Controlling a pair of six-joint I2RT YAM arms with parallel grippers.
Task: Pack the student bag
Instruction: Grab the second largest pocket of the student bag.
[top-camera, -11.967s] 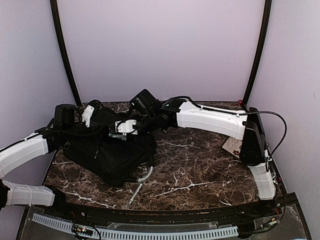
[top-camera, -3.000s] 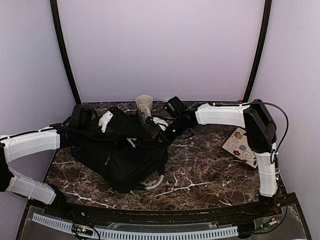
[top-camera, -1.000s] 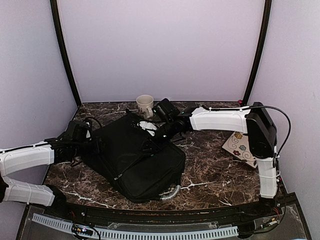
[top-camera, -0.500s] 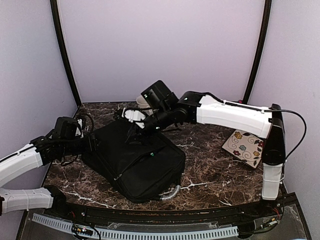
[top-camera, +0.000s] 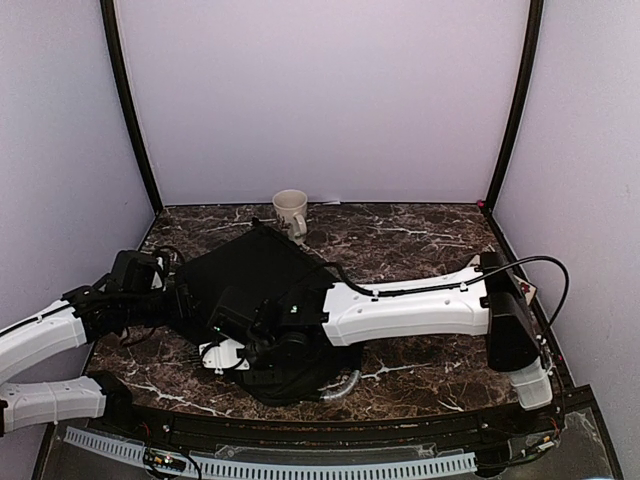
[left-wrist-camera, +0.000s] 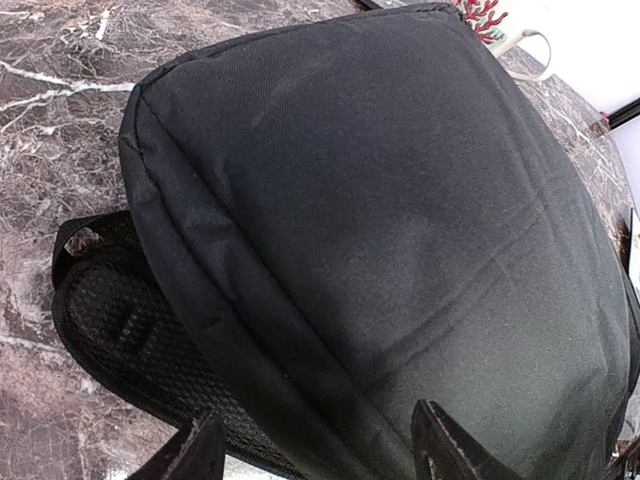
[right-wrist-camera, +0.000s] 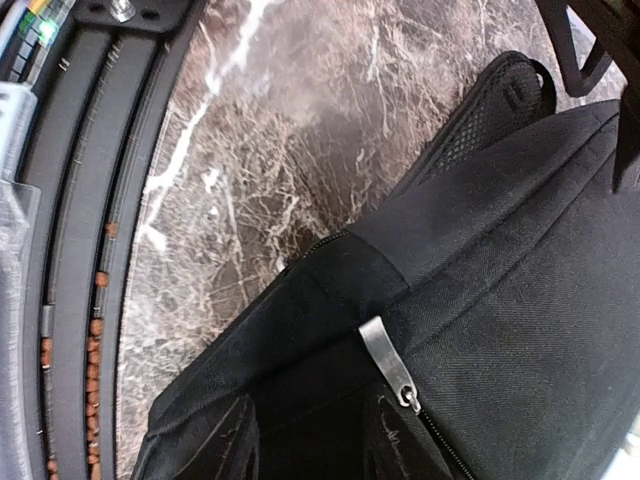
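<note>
The student bag (top-camera: 255, 285) lies flat on the marble table, large, black and soft. Its grey curved handle (top-camera: 343, 384) sticks out at the near edge. My left gripper (top-camera: 170, 292) sits at the bag's left side. In the left wrist view its fingers (left-wrist-camera: 195, 458) stand wide open (left-wrist-camera: 320, 455) over the bag's seamed edge (left-wrist-camera: 330, 220), above a mesh strap (left-wrist-camera: 110, 330). My right arm reaches across the bag to its near left corner (top-camera: 228, 350). There the right gripper (right-wrist-camera: 318, 445) is open over black fabric, just behind a metal zipper pull (right-wrist-camera: 388, 362).
A cream mug (top-camera: 290, 208) stands at the back of the table just beyond the bag, also seen in the left wrist view (left-wrist-camera: 500, 25). The table's black front rail (right-wrist-camera: 70, 250) runs close beside the right gripper. Purple walls close in the back and sides.
My right arm has swung from the back of the table over the bag down to its near left corner. The bag has shifted toward the middle of the table, and the left arm has moved down and sideways.
</note>
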